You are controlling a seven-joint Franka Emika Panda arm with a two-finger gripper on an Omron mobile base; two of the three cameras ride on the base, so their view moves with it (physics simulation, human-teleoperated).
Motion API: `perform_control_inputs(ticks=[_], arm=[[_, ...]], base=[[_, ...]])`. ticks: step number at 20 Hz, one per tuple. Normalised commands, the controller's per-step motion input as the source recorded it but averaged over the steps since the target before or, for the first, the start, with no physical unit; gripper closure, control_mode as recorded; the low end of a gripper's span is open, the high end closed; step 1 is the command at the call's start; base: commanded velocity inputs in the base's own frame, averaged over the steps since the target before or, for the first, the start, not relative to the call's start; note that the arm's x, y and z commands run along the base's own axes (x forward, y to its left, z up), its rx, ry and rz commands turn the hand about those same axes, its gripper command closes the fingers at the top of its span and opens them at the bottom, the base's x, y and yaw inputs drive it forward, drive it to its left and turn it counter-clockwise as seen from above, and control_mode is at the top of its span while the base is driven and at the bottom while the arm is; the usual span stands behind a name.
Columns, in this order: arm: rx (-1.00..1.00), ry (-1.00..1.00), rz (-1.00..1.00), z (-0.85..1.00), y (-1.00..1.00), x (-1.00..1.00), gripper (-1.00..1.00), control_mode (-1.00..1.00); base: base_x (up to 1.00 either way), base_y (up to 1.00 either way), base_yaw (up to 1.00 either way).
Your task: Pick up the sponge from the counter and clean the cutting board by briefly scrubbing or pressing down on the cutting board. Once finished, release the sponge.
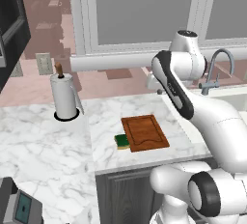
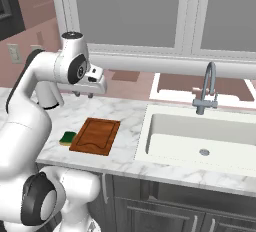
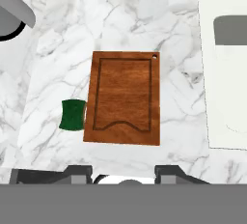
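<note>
We see the sponge (image 3: 73, 115) lying on the counter (image 3: 178, 107) at the left of the hand view, green top up, just beside the lower left edge of the cutting board (image 3: 124, 97) — so close that we cannot tell whether the two touch. The board fills the middle of that frame, its groove running near the edge and a small hole at its upper right corner. In the left base view the sponge (image 1: 122, 141) sits at the board's (image 1: 144, 133) lower left corner, low and centre in the frame; in the right base view it (image 2: 67, 138) appears at the left of the board (image 2: 95, 136).

The gripper (image 2: 83, 94) hangs in the upper left of the right base view, well above the board and holding nothing. Its fingertips (image 3: 77, 173) rise at the bottom of the hand view, set wide apart.

A paper towel holder (image 1: 64, 96) stands at the left of the left base view, and a sink (image 2: 200, 138) with a faucet (image 2: 207, 88) lies at the right of the right base view.
</note>
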Motion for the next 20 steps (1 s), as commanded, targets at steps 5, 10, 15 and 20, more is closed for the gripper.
perform_control_inputs(ticks=[5, 10, 15, 20], arm=[[0.0, 0.03, 0.0, -0.19, 0.07, 0.06, -1.0, -1.0], [0.0, 0.12, 0.0, -0.54, 0.68, 0.4, -1.0, -1.0], [0.0, 0.11, 0.0, -0.59, 0.94, 0.34, -1.0, -1.0], [0.0, 0.08, 0.0, -0.52, 0.53, 0.33, -1.0, -1.0]], base=[[0.0, 0.0, 0.0], [0.0, 0.0, 0.0], [0.0, 0.0, 0.0], [0.0, 0.0, 0.0]])
